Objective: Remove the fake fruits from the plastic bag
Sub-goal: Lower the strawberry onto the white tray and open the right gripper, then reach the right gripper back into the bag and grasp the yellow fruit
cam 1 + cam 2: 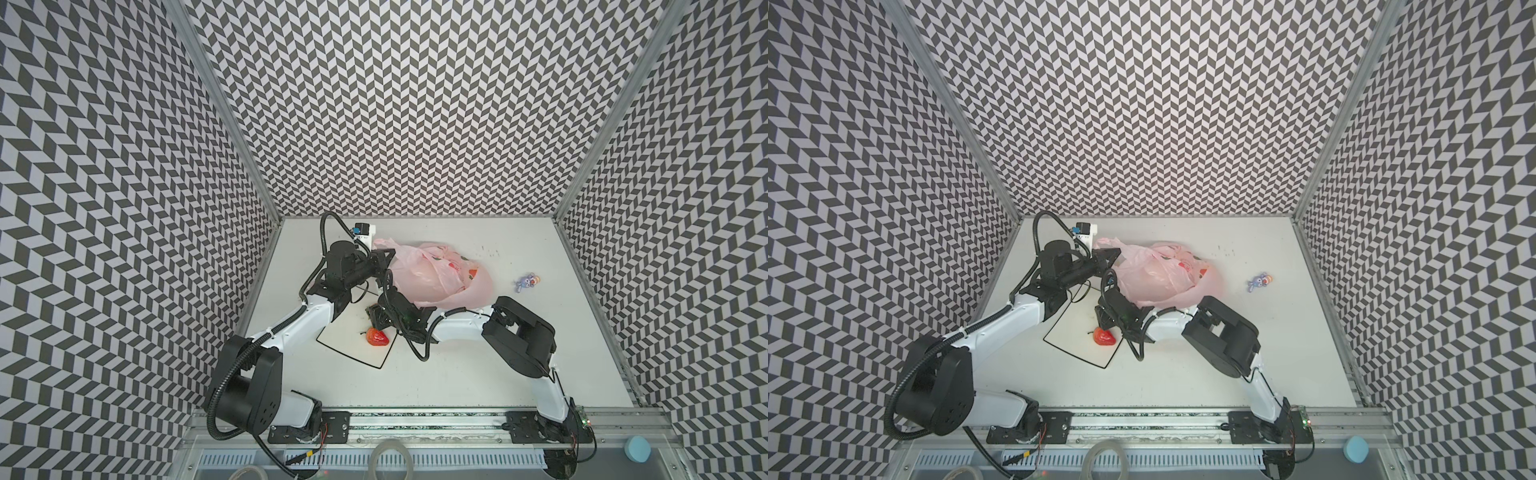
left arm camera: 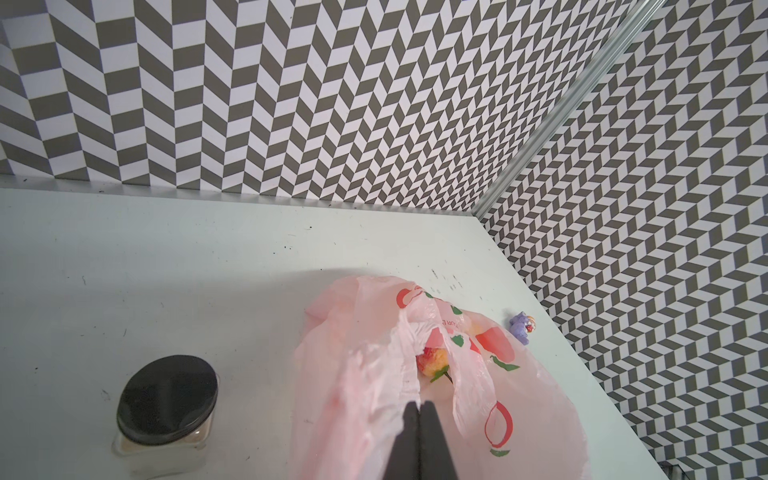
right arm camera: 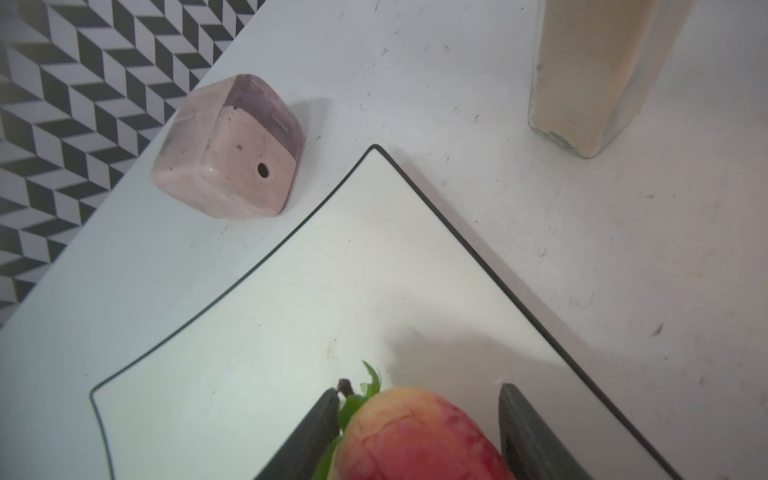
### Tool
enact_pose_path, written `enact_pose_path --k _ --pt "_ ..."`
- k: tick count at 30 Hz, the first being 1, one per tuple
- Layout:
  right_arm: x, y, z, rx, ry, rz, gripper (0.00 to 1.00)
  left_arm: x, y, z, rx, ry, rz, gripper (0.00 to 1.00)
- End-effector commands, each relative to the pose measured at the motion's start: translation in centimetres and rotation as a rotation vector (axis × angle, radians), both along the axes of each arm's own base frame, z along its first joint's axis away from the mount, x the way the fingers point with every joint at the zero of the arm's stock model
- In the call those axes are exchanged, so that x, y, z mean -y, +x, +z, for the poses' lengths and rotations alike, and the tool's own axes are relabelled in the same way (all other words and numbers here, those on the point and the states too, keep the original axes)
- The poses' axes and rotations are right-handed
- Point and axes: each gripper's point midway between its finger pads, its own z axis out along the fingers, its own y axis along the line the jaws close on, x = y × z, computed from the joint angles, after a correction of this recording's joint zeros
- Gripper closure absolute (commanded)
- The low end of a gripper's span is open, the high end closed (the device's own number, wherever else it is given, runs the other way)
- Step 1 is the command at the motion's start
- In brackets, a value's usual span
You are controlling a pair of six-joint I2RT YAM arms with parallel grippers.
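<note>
The left gripper (image 2: 419, 405) is pressed tight on a fold of the pink plastic bag (image 2: 532, 415). The bag lies on the table (image 2: 166, 270), and one fake fruit (image 2: 432, 360) shows inside its mouth. A red-yellow fake fruit (image 3: 415, 436) sits on the white plate (image 3: 291, 311) between the spread fingers of the right gripper (image 3: 419, 392); it looks let go, but that is hard to see.

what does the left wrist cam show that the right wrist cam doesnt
Only left wrist: the plastic bag pinched in the shut left gripper, a bagged fruit and the purple figurine.
Only right wrist: the white plate, a pink cube and a red-yellow fruit between the parted jaws of the right gripper.
Both: the table and, apparently, the jar.
</note>
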Motion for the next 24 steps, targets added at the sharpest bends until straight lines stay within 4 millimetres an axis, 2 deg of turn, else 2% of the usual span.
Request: enact_pose_path --k 1,6,9,13,19,24 --pt "-1.2 -0.5 0.2 -0.007 0.013 0.047 0.33 -0.1 -0.8 1.2 0.039 -0.014 -0.018 1.00" --pt "-1.2 -1.0 1.8 0.020 0.038 0.088 0.20 0.1 -0.9 1.2 0.038 -0.017 -0.033 1.00" --pt "-1.2 -1.8 3.7 0.043 0.077 0.137 0.13 0.2 -1.0 1.2 0.035 -0.018 -0.036 1.00" --pt "-0.6 -3.1 6.6 0.080 0.127 0.185 0.09 0.1 -1.2 1.4 0.038 -0.026 -0.034 1.00" --pt "1.7 -5.2 11.4 0.165 0.190 0.233 0.09 0.2 -1.1 2.0 0.051 -0.031 -0.037 1.00" --pt "5.0 -7.2 15.1 0.239 0.227 0.251 0.11 0.4 -1.0 2.2 0.050 -0.036 -0.042 1.00"
